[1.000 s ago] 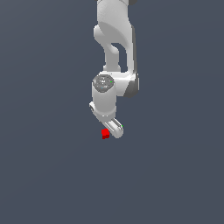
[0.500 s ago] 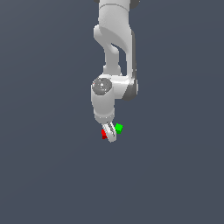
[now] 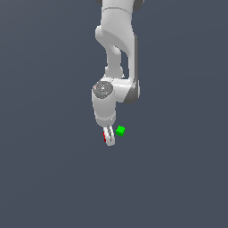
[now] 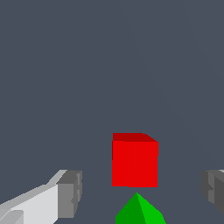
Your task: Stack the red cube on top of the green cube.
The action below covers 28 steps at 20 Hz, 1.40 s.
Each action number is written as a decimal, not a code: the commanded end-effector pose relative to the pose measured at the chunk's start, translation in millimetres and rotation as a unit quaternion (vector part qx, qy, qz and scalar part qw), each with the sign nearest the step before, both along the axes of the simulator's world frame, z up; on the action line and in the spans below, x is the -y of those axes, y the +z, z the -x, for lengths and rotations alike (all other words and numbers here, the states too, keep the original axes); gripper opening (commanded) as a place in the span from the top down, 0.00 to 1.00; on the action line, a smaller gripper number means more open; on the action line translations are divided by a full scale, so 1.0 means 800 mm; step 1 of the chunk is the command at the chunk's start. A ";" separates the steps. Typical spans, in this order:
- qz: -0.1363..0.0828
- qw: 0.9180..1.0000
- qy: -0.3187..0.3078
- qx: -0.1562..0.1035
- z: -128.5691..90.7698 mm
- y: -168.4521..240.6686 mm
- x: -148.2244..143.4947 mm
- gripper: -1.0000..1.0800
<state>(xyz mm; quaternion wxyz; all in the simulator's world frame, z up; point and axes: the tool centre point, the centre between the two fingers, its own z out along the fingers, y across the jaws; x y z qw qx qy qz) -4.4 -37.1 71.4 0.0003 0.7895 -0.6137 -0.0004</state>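
Observation:
The red cube (image 4: 134, 159) rests on the dark grey floor below my two open fingers. In the exterior view only a sliver of it (image 3: 105, 136) shows behind the white fingers. The green cube (image 3: 120, 131) rests on the floor just to the exterior view's right of the gripper, apart from the red cube. In the wrist view only a corner of it (image 4: 140, 211) shows at the frame edge. My gripper (image 3: 108, 138) is open and above the red cube, and it also shows in the wrist view (image 4: 142, 190).
The white arm (image 3: 116, 49) reaches down from the top of the exterior view. The plain dark grey floor (image 3: 49, 169) spreads all around, and no other objects show.
The gripper has come down over the red cube, which is now mostly hidden behind the fingers. The hand has swung off the green cube, which now shows fully. Neither cube has moved.

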 end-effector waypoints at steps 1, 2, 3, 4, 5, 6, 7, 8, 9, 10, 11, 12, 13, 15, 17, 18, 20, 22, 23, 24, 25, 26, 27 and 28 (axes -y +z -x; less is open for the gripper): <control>0.000 1.000 -0.010 0.000 0.000 -0.001 0.001 0.04; 0.000 1.000 -0.012 0.000 0.000 -0.001 0.001 0.04; 0.000 1.000 -0.013 0.001 0.000 -0.002 0.001 0.04; 0.000 1.000 -0.013 0.001 0.000 -0.002 0.001 0.04; 0.000 1.000 -0.011 0.000 0.000 -0.002 0.001 0.04; 0.000 1.000 -0.011 0.000 0.000 -0.002 0.000 0.04; 0.000 1.000 -0.011 0.000 0.000 -0.003 0.000 0.04; 0.000 1.000 -0.011 0.000 0.000 -0.006 0.000 0.04; 0.000 1.000 -0.011 0.000 0.000 -0.009 0.001 0.04; 0.000 1.000 -0.011 0.000 0.001 -0.013 0.001 0.04; 0.000 1.000 -0.011 0.000 0.001 -0.018 0.000 0.04; 0.000 1.000 -0.012 0.000 0.001 -0.024 0.001 0.04; 0.000 1.000 -0.012 0.000 0.001 -0.031 0.001 0.04; 0.000 1.000 -0.013 0.000 0.002 -0.045 0.001 0.04; 0.000 1.000 -0.013 0.000 0.002 -0.055 0.001 0.04; 0.000 1.000 -0.013 0.000 0.002 -0.059 0.001 0.04; 0.000 1.000 -0.013 0.000 0.001 -0.063 0.001 0.04; 0.000 1.000 -0.013 0.000 0.001 -0.065 0.001 0.04; 0.000 1.000 -0.013 0.000 0.001 -0.065 0.001 1.00; 0.000 1.000 -0.013 0.000 0.001 -0.065 0.001 1.00; 0.000 1.000 -0.013 0.000 0.001 -0.065 0.001 1.00; 0.000 1.000 -0.013 0.000 0.001 -0.065 0.001 1.00; 0.000 1.000 -0.013 0.000 0.001 -0.065 0.001 1.00; 0.000 1.000 -0.013 0.000 0.001 -0.065 0.001 1.00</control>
